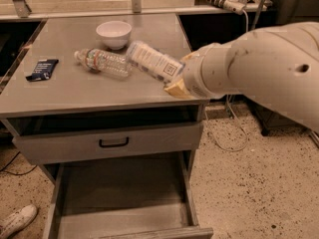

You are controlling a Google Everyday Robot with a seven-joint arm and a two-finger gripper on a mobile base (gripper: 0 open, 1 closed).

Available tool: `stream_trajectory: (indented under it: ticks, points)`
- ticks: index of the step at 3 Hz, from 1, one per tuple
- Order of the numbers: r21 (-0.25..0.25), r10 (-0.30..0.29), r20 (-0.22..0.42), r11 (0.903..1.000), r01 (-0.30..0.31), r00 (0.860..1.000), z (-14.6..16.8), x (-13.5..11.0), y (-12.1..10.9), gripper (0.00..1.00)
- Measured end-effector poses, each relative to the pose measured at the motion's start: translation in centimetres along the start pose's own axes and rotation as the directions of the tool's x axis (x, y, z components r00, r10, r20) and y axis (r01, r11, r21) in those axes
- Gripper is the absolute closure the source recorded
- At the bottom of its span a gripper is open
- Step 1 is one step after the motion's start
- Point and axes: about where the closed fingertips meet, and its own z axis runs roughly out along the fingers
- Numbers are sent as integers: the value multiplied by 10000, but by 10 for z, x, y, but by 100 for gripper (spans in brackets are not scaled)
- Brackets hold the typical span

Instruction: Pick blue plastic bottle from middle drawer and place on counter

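The blue plastic bottle (152,61), pale with a whitish label and a square code mark, is tilted in the air just above the right part of the counter (70,91). Its broad end points up-left, close to the clear water bottle (104,62). My gripper (177,87) comes in from the right at the counter's right edge and is shut on the bottle's lower end. The large white arm hides most of the gripper. The middle drawer (119,195) is pulled out below and its grey floor holds nothing.
A white bowl (113,34) stands at the back of the counter. A dark packet (42,68) lies at its left. A drawer front with a black handle (113,142) sits above the open drawer. A white shoe (17,219) is on the floor at the lower left.
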Motion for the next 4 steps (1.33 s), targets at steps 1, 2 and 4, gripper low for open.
stream_trajectory:
  ticks: [1, 2, 4]
  points:
    - [-288, 494, -94, 9984, -497, 9987, 21, -3, -20, 100]
    - [-612, 832, -385, 9945, -855, 9958, 42, -5, -36, 100]
    - [-1193, 1118, -934, 9853, -1226, 9893, 84, 6, -53, 100]
